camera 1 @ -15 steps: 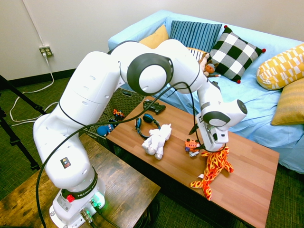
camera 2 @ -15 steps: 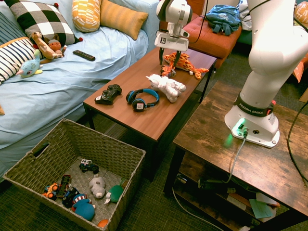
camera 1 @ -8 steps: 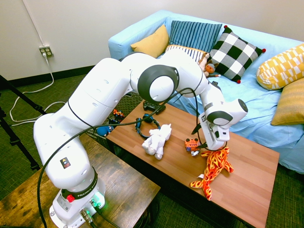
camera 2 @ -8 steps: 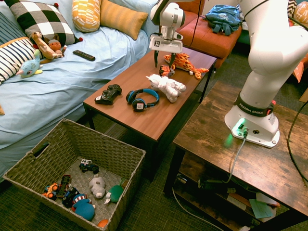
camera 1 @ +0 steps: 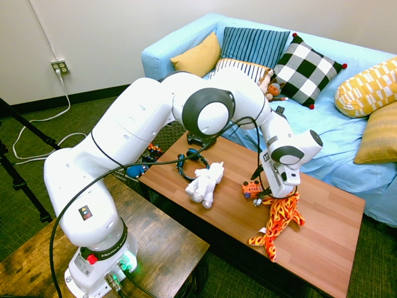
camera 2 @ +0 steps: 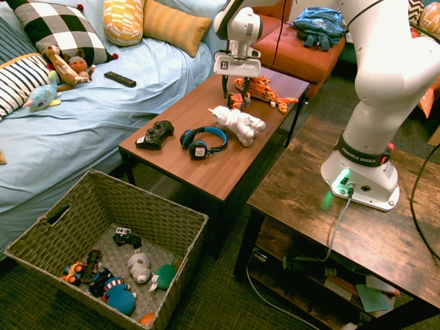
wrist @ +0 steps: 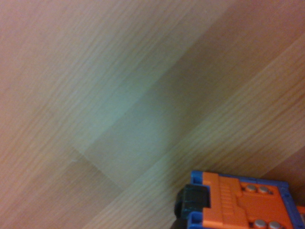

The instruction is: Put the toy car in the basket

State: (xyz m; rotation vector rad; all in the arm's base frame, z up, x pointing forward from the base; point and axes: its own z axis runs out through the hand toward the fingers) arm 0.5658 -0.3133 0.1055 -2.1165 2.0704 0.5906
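Orange boxy plastic toy car point(camera 2: 236, 101) on brown wood-topped table point(camera 2: 180, 115); jaws parted over it, pointing down, likely to pinch its sides. Contact: can't tell. Big grey-brown woven basket point(camera 2: 139, 197) beside table, likely there as drop spot. On table, one each: car, white plush point(camera 2: 238, 126), flame-patterned plush point(camera 2: 265, 93), blue-black headphones point(camera 2: 204, 142), black controller point(camera 2: 155, 134).

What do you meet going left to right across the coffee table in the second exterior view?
Controller → headphones → white plush → flame-patterned plush; the toy car's place in the order is unclear, since it overlaps the white plush's span.
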